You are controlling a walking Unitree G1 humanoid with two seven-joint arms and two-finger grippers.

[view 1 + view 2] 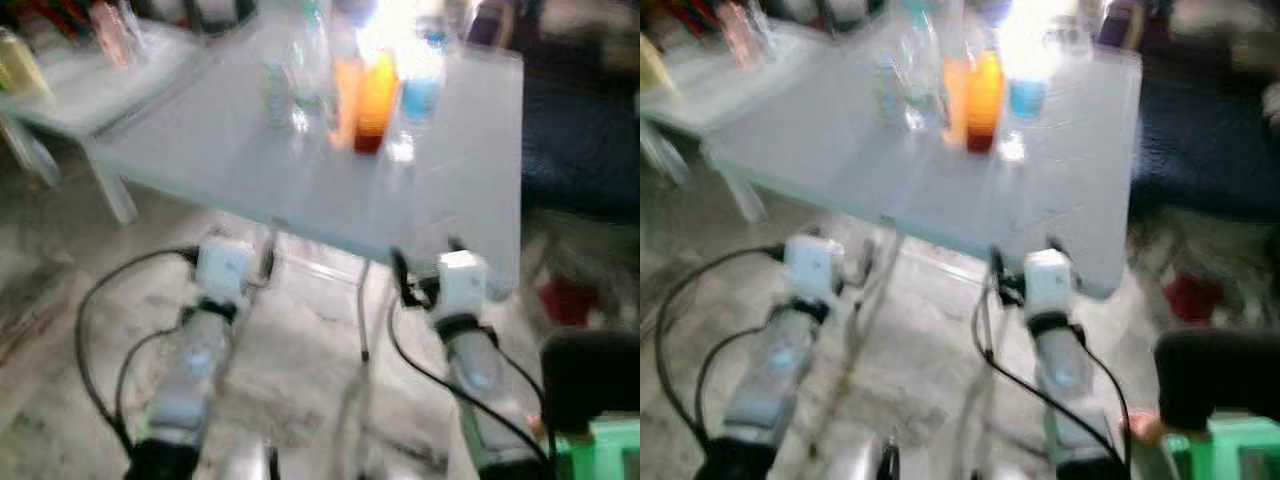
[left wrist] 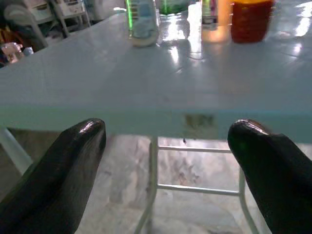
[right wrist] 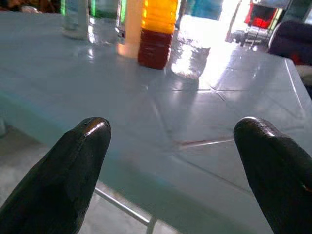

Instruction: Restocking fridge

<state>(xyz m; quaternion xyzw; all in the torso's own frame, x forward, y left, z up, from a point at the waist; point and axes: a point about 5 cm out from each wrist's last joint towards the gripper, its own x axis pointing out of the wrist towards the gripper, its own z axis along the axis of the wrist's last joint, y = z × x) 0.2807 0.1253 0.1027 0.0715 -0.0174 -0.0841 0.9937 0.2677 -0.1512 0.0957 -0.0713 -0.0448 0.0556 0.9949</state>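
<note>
Lower frame, head views: both arms reach forward over the pale floor, short of the tabletop's (image 1: pixel 250 170) near edge. The left gripper (image 2: pixel 165 161) and the right gripper (image 3: pixel 170 161) each have jaws spread wide and hold nothing; through each gap the tabletop edge and the bottles show.

Middle of frame: the tabletop runs as a light, glossy slab, its near edge just ahead of both wrists, white legs and crossbars beneath.

Upper centre: the bottles stand upright in a close cluster, long axes vertical, well beyond the jaws. Nearest the right gripper is a blue-labelled bottle; beside it the orange bottle (image 3: pixel 157 29) with a dark red lower part, a paler orange bottle (image 1: pixel 345 85) and clear ones (image 1: pixel 305 80). A small bottle (image 2: pixel 142 22) stands toward the left gripper's side.

Judgement: the cluster lies straight ahead and slightly right of centre, so the right arm seems nearer; a side-on grasp across an upright body would suit. The head views are blurred.
</note>
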